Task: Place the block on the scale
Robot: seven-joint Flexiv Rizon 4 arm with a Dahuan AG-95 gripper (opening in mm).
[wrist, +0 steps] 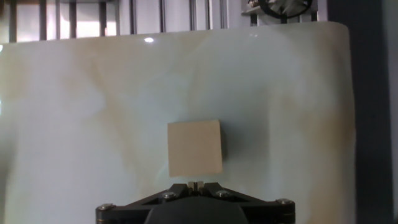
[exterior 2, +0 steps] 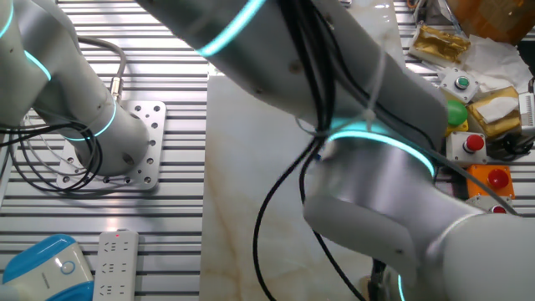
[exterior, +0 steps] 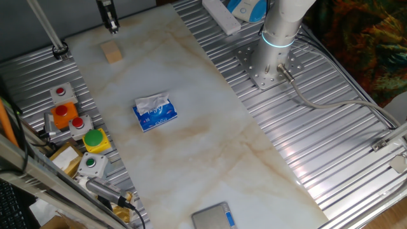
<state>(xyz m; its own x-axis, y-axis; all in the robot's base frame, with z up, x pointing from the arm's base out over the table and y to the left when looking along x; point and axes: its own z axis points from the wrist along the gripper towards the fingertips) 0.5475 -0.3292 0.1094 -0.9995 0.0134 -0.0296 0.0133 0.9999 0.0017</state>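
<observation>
Marble-patterned tabletop (exterior: 191,146) fills my fixed view. My gripper (exterior: 112,25) hangs at the far left, fingers together and holding nothing. Just beside it, nearer to me, the block (exterior: 113,53) lies on the table. I see the tissue pack (exterior: 154,112) mid-table and the scale (exterior: 213,217) well apart at the near edge.

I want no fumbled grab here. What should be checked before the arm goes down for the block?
1. Block lying free on the table: ok.
2. Gripper lined up over the block: cannot tell; in the hand view the block sits just ahead of the fingertips.
3. Gripper open enough for the block: not ok, fingertips look together.
4. Tissue pack away from the block: ok.
5. Scale top bare: ok, though partly cut off.
</observation>
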